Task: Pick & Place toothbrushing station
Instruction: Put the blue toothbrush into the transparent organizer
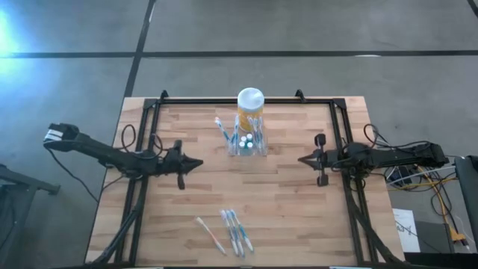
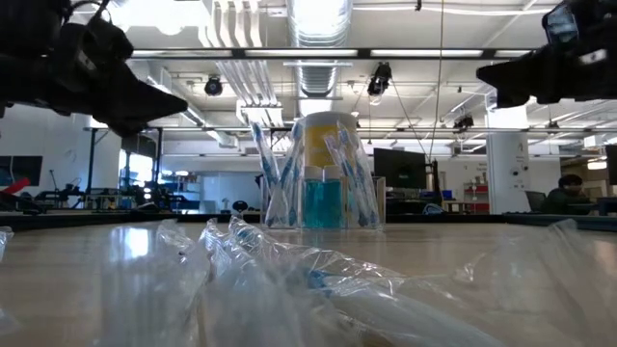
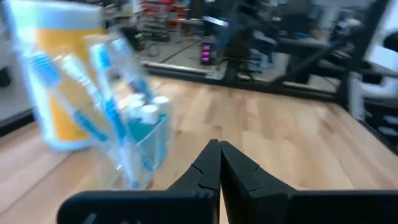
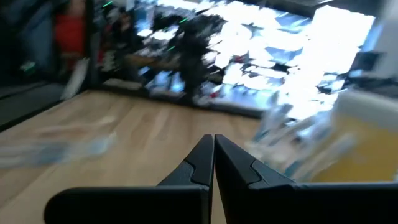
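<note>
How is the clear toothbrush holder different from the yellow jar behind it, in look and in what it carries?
The toothbrushing station is see-through with upright slots, while the yellow jar is opaque with a white lid. The station holds wrapped toothbrushes and small white-capped bottles; the jar shows no contents. The station looks slightly wider and sits nearer the table's middle. Both stand upright, close together, on the wooden table.

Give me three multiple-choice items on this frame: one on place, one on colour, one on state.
1. Where do the wrapped toothbrushes lie?
A. near edge of the table
B. on the jar's lid
C. under the right arm

2. What colour is the lid of the yellow jar?
A. red
B. white
C. black

3. How is the left claw?
A. wide open
B. gripping a toothbrush
C. shut, empty

Key: 1 A, the high view shows them apart from the toothbrushing station; 2 B, the lid shows white from above; 3 C, its wrist view shows the fingers together with nothing between.
</note>
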Controlling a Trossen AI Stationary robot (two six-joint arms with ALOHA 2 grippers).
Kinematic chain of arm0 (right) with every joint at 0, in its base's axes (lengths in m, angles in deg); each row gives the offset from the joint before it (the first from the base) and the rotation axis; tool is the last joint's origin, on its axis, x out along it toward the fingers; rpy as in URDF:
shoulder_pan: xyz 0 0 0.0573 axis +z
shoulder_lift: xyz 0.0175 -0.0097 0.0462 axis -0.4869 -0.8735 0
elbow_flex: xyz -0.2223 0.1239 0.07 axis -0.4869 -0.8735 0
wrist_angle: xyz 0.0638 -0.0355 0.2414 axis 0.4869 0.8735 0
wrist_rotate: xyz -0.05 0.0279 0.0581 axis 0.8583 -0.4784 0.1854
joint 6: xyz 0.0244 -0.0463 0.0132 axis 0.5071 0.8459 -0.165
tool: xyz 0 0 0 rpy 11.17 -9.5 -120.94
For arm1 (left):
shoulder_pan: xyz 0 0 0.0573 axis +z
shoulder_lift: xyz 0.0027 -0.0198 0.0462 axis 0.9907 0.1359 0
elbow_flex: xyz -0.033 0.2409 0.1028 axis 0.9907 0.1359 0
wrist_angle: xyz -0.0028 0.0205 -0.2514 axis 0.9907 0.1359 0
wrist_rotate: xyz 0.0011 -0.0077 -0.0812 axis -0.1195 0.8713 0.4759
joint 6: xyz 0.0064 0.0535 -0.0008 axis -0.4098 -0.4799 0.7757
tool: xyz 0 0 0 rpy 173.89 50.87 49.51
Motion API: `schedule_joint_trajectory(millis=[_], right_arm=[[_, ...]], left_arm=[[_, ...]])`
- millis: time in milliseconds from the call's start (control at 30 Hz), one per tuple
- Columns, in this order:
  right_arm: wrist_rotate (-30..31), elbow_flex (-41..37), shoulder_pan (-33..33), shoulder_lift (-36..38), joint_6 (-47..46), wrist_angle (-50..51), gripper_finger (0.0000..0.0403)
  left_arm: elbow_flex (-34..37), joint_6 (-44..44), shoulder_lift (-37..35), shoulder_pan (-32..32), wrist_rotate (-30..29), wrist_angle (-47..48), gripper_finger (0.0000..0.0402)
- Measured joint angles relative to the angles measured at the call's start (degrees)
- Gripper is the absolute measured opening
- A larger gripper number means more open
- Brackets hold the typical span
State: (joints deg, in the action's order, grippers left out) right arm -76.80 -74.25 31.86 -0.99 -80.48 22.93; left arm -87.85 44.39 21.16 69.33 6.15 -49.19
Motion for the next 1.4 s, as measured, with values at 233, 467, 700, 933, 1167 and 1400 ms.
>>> schedule_joint_trajectory(millis=[233, 467, 700, 933, 1167, 1400], right_arm=[[5.4, 0.0, 0.0, 0.0, -2.0, -3.4, 0.0008], [5.6, 0.0, 0.0, 0.1, -2.6, -3.4, 0.0008], [5.5, 0.0, 0.0, 0.1, -4.4, -3.4, 0.0008], [5.4, 0.0, 0.0, 0.1, -5.9, -3.9, 0.0008], [5.3, 0.0, 0.0, 0.0, -6.1, -4.7, 0.0008], [5.3, 0.0, 0.0, 0.0, -6.0, -4.7, 0.0008]], left_arm=[[0.2, -5.7, -5.0, 0.0, 6.6, 2.2, 0.0002], [1.6, -9.4, -13.3, 0.9, 6.9, 8.1, 0.0002], [0.5, -7.2, -21.6, 1.9, 7.0, 26.2, 0.0003], [1.8, -4.5, -26.0, 2.0, 7.7, 33.1, 0.0003], [1.8, -3.7, -26.1, 2.0, 10.5, 33.0, 0.0003], [1.8, -3.4, -26.1, 2.0, 10.6, 32.7, 0.0003]])
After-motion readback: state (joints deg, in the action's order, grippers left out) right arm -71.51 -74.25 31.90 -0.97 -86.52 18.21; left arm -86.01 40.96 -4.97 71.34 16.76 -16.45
